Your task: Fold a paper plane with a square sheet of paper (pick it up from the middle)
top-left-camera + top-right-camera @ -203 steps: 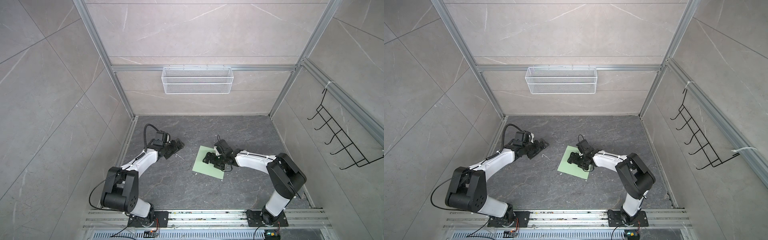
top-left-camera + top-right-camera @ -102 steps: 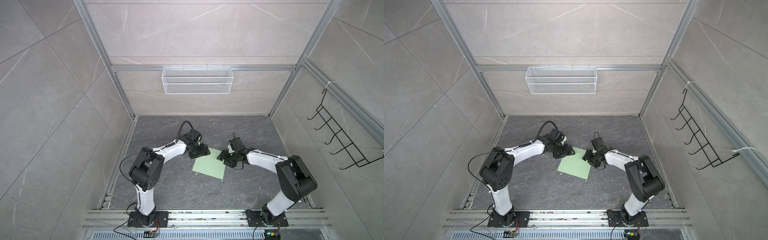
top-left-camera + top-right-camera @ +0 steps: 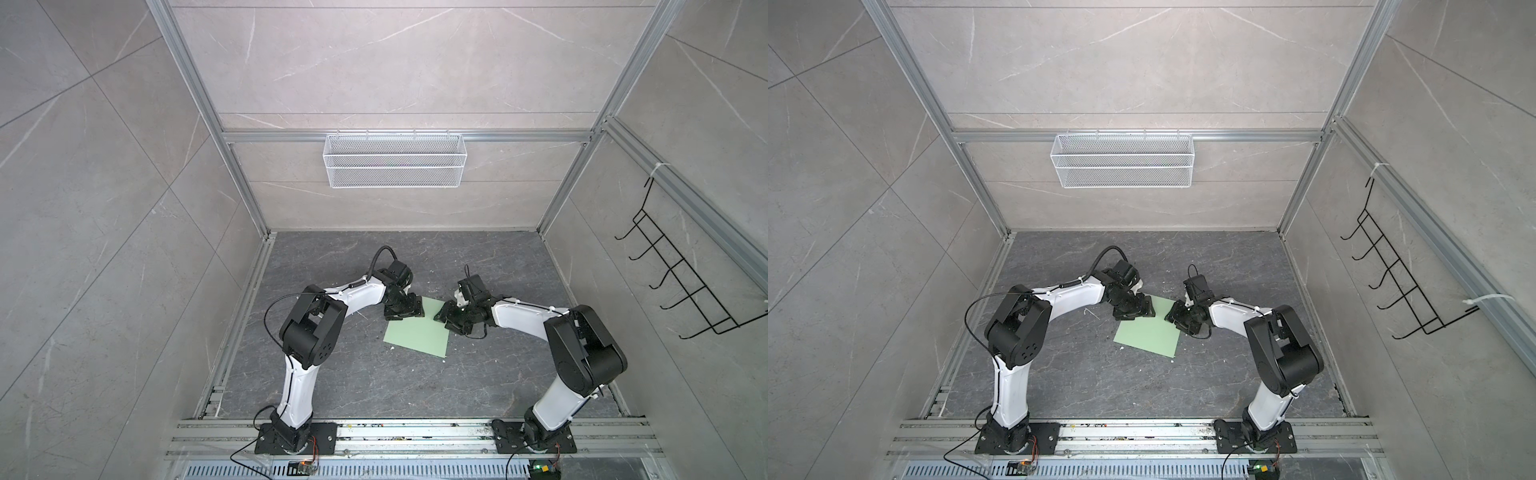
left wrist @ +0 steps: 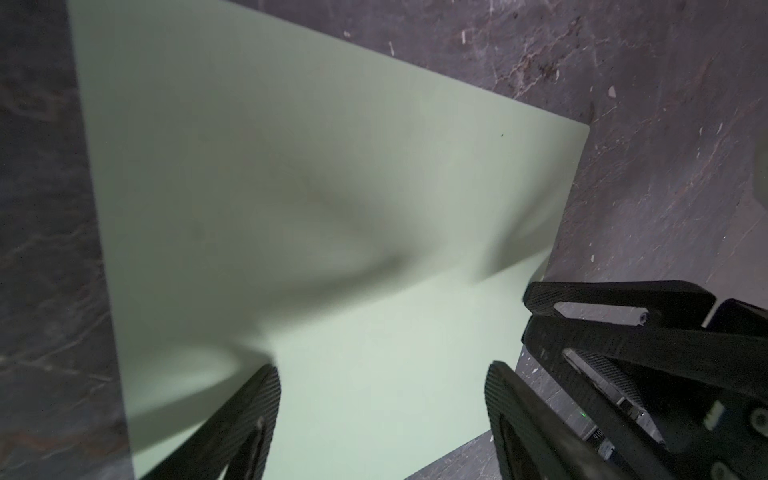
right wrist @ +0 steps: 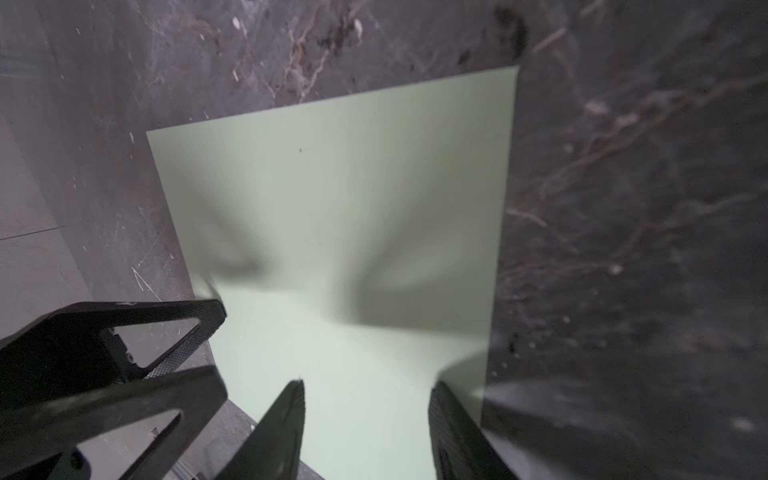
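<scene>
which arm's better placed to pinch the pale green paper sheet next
Right, probably: the right gripper has both fingers over the pale green square paper sheet, while the left gripper has one finger at its edge.

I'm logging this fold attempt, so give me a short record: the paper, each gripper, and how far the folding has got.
sheet: square sheet of paper, pale green, unfolded, on the dark floor
left gripper: open, tips at the sheet's far left edge
right gripper: open, tips at its far right edge
progress: no fold made yet
</scene>
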